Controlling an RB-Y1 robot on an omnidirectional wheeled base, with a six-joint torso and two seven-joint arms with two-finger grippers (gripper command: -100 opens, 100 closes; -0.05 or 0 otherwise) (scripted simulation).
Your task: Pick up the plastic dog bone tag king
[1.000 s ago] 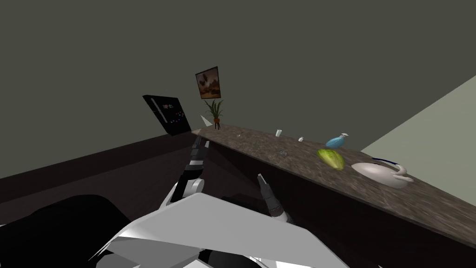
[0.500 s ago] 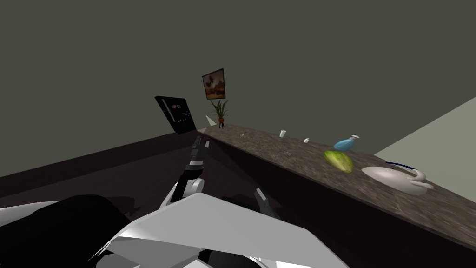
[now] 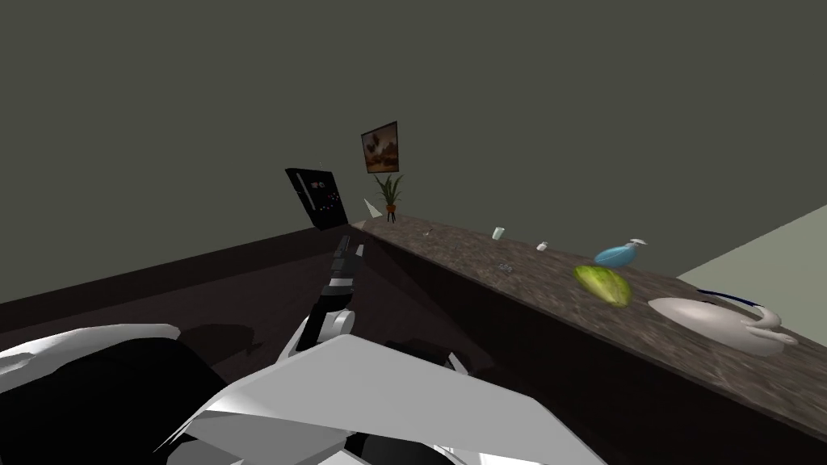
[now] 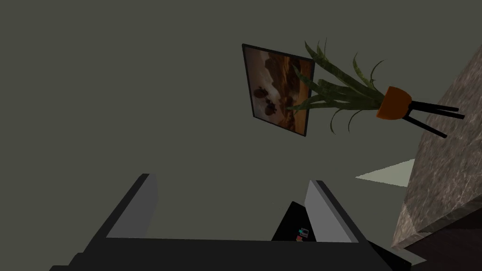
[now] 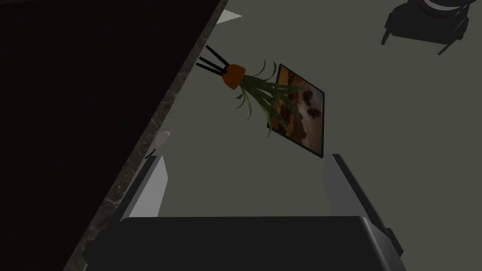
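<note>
My view has swung left along the tabletop (image 3: 468,246). Left pincer (image 4: 230,179) and right pincer (image 5: 248,156) stand wide, empty. The tag (image 3: 505,266), possibly the pale speck mid-tabletop, lies well apart from both.

You have a counter top (image 3: 517,278) of mottled brown stone look, veined and matt. The wall (image 3: 484,97) behind it is flat matt grey-green. The white vessel (image 3: 711,321) reads smooth, material unclear. Your left gripper (image 4: 231,179) has plain matt grey fingers and a matt black body
</note>
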